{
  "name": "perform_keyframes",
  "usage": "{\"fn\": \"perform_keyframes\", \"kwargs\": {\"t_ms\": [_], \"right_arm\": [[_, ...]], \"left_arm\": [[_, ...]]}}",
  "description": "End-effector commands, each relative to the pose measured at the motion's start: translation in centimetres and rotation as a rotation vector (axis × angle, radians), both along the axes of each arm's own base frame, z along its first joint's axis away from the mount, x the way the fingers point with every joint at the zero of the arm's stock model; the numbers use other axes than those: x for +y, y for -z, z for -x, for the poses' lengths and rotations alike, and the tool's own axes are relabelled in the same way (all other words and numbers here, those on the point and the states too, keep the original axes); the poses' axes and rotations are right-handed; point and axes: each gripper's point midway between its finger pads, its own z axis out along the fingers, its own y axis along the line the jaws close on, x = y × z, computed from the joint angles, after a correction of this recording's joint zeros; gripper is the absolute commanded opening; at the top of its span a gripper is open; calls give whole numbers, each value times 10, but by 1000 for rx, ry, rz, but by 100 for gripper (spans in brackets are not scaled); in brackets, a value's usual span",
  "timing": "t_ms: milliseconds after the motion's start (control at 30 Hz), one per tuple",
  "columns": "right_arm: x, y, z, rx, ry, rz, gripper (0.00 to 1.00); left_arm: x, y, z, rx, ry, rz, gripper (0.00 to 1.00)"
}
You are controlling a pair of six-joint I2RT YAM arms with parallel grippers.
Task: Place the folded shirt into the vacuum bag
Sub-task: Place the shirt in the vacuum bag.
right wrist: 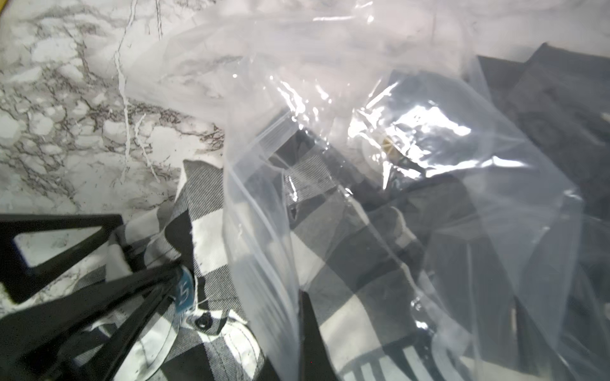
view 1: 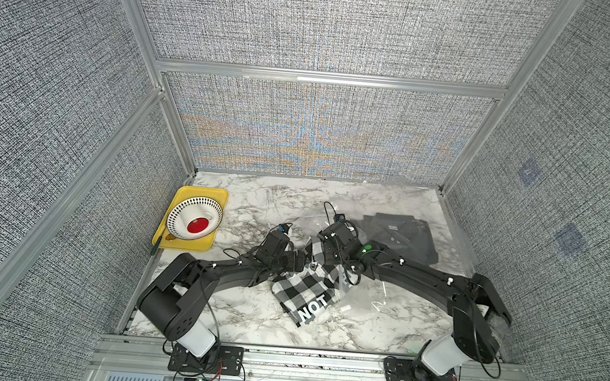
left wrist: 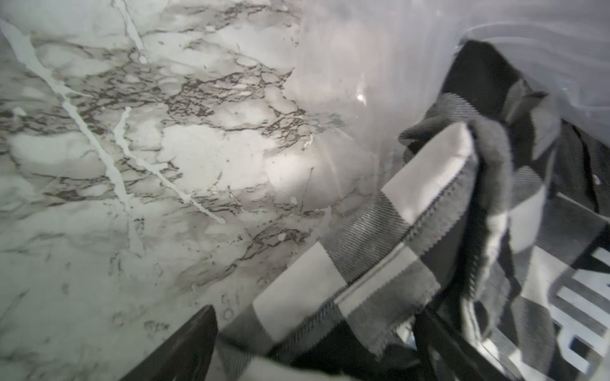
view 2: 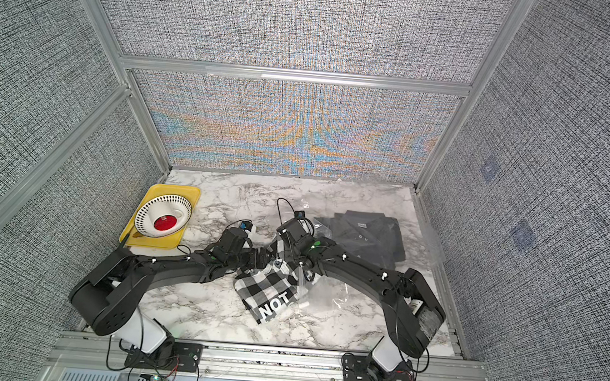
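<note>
Shirt [view 1: 305, 292] is lying half through the bag [view 1: 366, 291] mouth in both top views, long axis running from the lettered end near me toward the far right, where a dark shirt [view 1: 400, 236] is sitting inside. My left hand [view 1: 299, 262] is hovering at its collar, nearer than my right hand [view 1: 323, 250]. Left wrist view: fingers [left wrist: 178, 356] standing wide, released, cloth lying loose between. Right wrist view: right hand clenching the bag's lip, film covering half the checks.

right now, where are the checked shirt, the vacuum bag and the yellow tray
checked shirt [view 1: 301, 286], in a top view, checked middle
vacuum bag [right wrist: 429, 132], right wrist view, shiny crinkled film
yellow tray [view 1: 200, 246], in a top view, near rim
</note>
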Motion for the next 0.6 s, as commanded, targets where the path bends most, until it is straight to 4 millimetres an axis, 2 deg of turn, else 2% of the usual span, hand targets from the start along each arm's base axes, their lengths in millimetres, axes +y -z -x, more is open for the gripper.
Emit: {"fn": "perform_keyframes", "kwargs": {"t_ms": [0, 133, 233, 300, 367, 400, 467, 567], "right_arm": [[7, 3, 5, 6, -22, 8, 0], [-8, 0, 12, 0, 15, 29, 0], [-19, -6, 17, -6, 39, 33, 0], [-22, -9, 18, -9, 49, 29, 0], [-25, -11, 18, -11, 59, 21, 0], [-26, -11, 18, -10, 63, 19, 0], [-29, -11, 15, -8, 78, 15, 0], [-30, -13, 9, -7, 92, 3, 0]], "left_arm": [[-21, -4, -11, -21, 67, 101, 94], [-49, 5, -3, 34, 188, 198, 92], [-58, 5, 0, 44, 212, 253, 79], [-58, 1, 0, 33, 204, 269, 53], [-55, -4, -3, 26, 184, 263, 17], [-55, -9, -6, 21, 180, 259, 7], [-56, -22, -8, 4, 184, 259, 0], [-57, -48, -11, -41, 195, 262, 0]]}}
